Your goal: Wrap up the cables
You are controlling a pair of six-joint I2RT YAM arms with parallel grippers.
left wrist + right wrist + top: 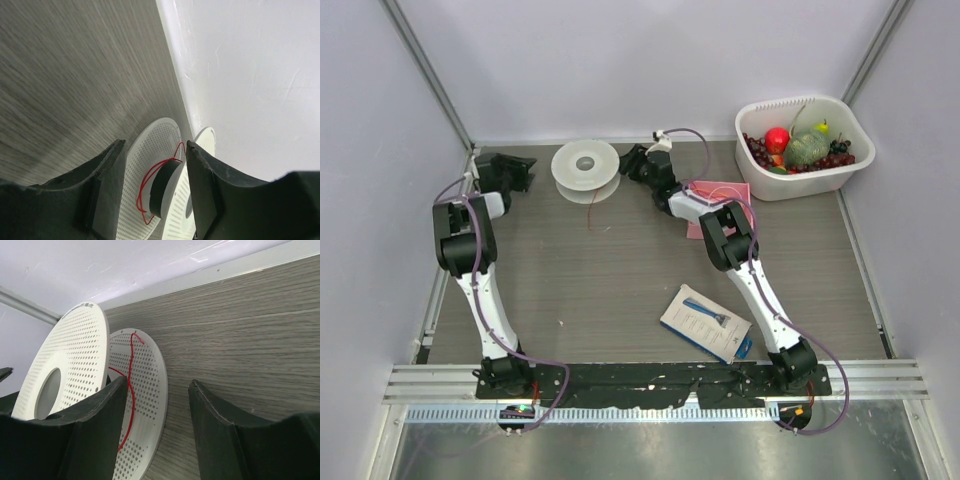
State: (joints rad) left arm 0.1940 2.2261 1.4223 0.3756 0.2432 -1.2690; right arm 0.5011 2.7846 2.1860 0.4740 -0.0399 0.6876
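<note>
Plainly hair-fine and limp, the red wire [593, 210] trails from the white spool [585, 163] at upper centre, probably best pinched near its loose tail; left gripper [155, 145] and right gripper [157, 381] gape empty.

1. One bench [620, 270] is carrying everything.
2. Two arms are reaching over it: the left arm [470, 250] and the right arm [752, 285].
3. Two grippers are showing: the left gripper [510, 172] and the right gripper [637, 165].
4. One white perforated spool [585, 163] is lying there.
5. One thin red wire [131, 395] is trailing across it.
6. One white tub [800, 186] is holding fruit too jumbled to count.
7. One pink open box and one blue-and-white packet [705, 322] are lying nearby.
</note>
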